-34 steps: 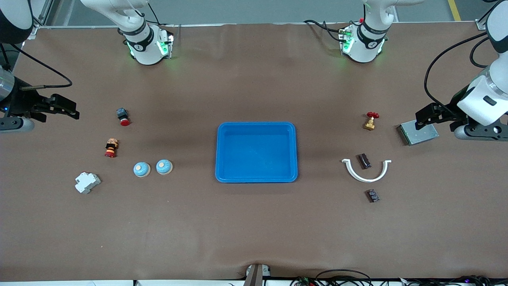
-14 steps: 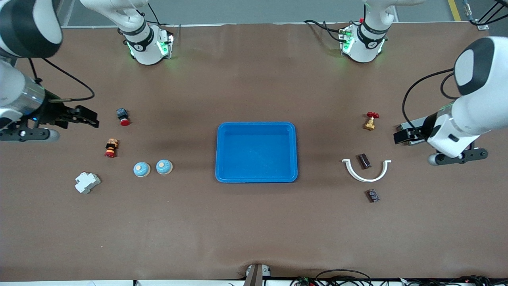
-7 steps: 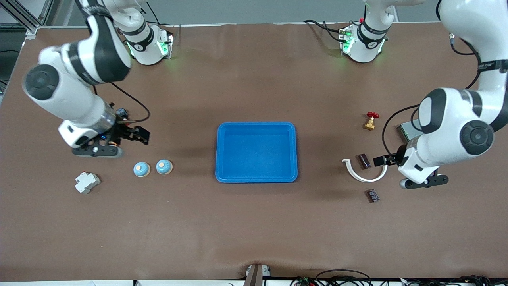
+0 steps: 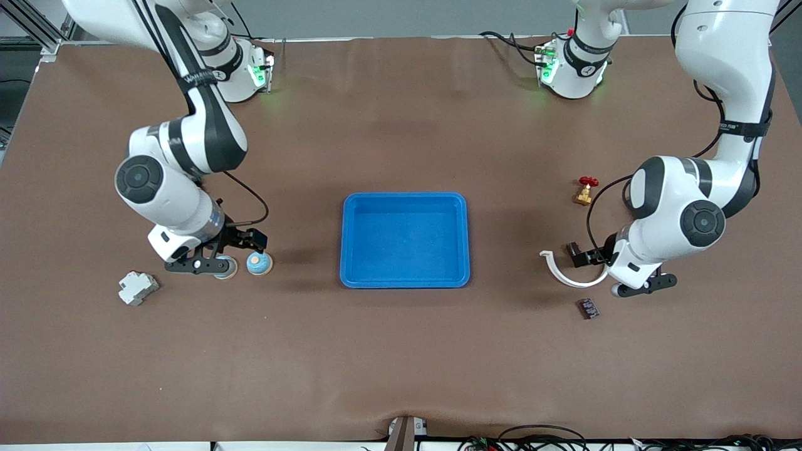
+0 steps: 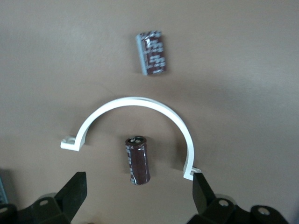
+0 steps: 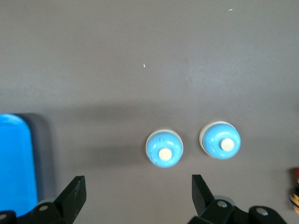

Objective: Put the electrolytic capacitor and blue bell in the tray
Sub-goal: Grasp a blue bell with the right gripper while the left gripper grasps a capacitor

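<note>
The blue tray (image 4: 405, 279) lies mid-table, its rim also in the right wrist view (image 6: 16, 163). Two blue bells sit toward the right arm's end: one (image 4: 259, 264) (image 6: 164, 149) beside the tray, the other (image 4: 223, 268) (image 6: 220, 140) partly under the right hand. My right gripper (image 4: 250, 240) (image 6: 138, 196) hovers open over them, holding nothing. A dark brown electrolytic capacitor (image 4: 572, 250) (image 5: 138, 160) lies inside a white half-ring clamp (image 4: 557, 270) (image 5: 135, 105). My left gripper (image 4: 586, 257) (image 5: 138, 196) hangs open just above it. A second capacitor (image 4: 588, 308) (image 5: 152, 52) lies nearer the front camera.
A brass valve with a red handle (image 4: 584, 191) stands farther from the front camera than the clamp. A white breaker block (image 4: 138, 288) sits toward the right arm's end. The right arm's elbow (image 4: 683, 216) looms over that end of the table.
Both arms have swung in from the table's ends. The right gripper came over the bells, the left gripper over the capacitor in the clamp. Both stayed open.
</note>
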